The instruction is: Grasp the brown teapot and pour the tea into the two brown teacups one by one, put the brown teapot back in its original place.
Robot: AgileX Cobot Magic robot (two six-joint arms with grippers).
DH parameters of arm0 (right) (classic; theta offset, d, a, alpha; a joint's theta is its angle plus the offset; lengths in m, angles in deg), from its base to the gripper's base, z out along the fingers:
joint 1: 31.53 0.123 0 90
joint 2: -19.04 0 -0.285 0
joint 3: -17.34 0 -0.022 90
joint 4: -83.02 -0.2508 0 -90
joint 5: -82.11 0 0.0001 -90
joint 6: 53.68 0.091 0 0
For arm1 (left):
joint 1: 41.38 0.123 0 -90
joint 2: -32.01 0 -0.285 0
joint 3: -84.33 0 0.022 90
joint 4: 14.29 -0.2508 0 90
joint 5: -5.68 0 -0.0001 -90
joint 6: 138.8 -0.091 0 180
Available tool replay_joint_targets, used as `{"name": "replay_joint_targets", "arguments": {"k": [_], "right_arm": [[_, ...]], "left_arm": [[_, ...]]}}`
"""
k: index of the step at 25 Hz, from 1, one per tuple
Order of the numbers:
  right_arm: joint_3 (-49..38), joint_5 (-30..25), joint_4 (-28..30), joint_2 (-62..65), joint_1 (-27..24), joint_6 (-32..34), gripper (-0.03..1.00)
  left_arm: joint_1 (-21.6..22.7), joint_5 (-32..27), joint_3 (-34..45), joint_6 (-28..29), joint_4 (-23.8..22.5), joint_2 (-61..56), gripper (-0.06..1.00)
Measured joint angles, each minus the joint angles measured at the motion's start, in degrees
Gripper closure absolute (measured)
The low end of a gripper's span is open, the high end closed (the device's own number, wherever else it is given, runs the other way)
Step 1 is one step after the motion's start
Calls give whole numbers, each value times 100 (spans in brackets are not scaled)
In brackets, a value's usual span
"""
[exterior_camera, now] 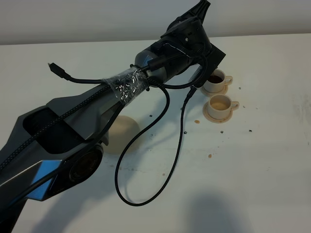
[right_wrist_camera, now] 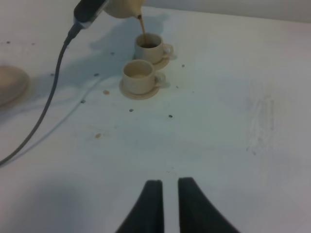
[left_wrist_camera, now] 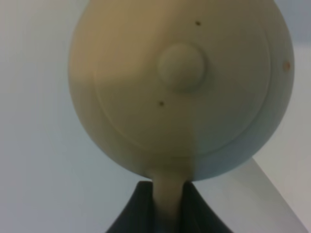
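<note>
The brown teapot (left_wrist_camera: pixel 181 87) fills the left wrist view, and my left gripper (left_wrist_camera: pixel 168 188) is shut on its loop handle. In the exterior high view my left arm (exterior_camera: pixel 165 63) reaches across and hides the pot. In the right wrist view the tilted teapot (right_wrist_camera: pixel 124 7) sends a thin stream of tea (right_wrist_camera: pixel 142 26) into the far teacup (right_wrist_camera: pixel 149 46) (exterior_camera: pixel 216 79). The near teacup (right_wrist_camera: pixel 138 73) (exterior_camera: pixel 221 104) stands on its saucer with pale liquid in it. The wide saucer (exterior_camera: pixel 124 131) (right_wrist_camera: pixel 9 82) lies bare. My right gripper (right_wrist_camera: pixel 170 182) is shut and empty, high over the table.
A black cable (exterior_camera: pixel 146 194) hangs from the left arm and loops over the table; it also shows in the right wrist view (right_wrist_camera: pixel 48 107). Small tea drops (exterior_camera: pixel 197 121) and dark specks lie near the cups. The table's back edge (exterior_camera: pixel 272 35) runs just behind the cups.
</note>
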Motion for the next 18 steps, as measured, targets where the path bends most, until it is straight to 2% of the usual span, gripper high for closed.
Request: {"name": "replay_joint_targets", "arguments": {"k": [18], "right_arm": [[0,0,0,0,0,0,88]], "left_arm": [[0,30,0,46,-16,0,86]]}}
